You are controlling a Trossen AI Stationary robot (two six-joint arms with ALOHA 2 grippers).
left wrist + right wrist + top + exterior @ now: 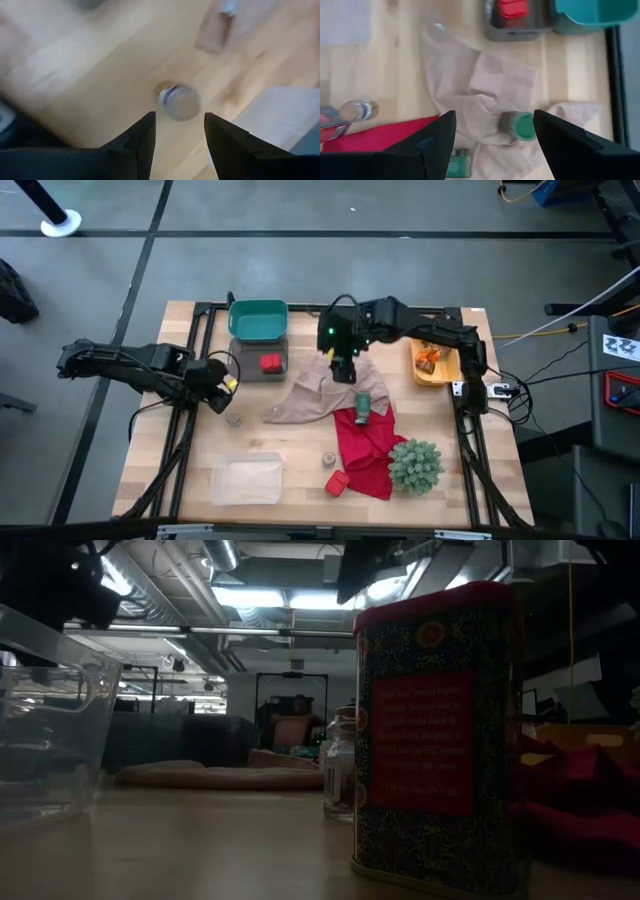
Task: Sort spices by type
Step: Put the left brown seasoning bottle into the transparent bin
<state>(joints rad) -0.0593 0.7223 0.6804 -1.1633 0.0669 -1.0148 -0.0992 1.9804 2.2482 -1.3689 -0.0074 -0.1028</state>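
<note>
My left gripper (179,131) is open and hovers just above a round tan-grey pot (178,101), which stands on the table (233,418). My right gripper (492,132) is open above a dark-green-lidded jar (517,125) that stands upright on the tan cloth (490,85). A green jar (361,408) lies on the red cloth (365,445). One red tin (270,363) sits in the grey tray. Another red tin (337,483) stands near the front edge, next to a small pot (327,458). Orange-brown packets (428,358) fill the wooden tray.
A teal bin (258,320) stands behind the grey tray (262,370). A clear plastic container (246,478) sits near the front left. The spiky green plant (415,463) stands front right. In the low view the red tin (440,740) looms close, with the small pot (340,775) behind it.
</note>
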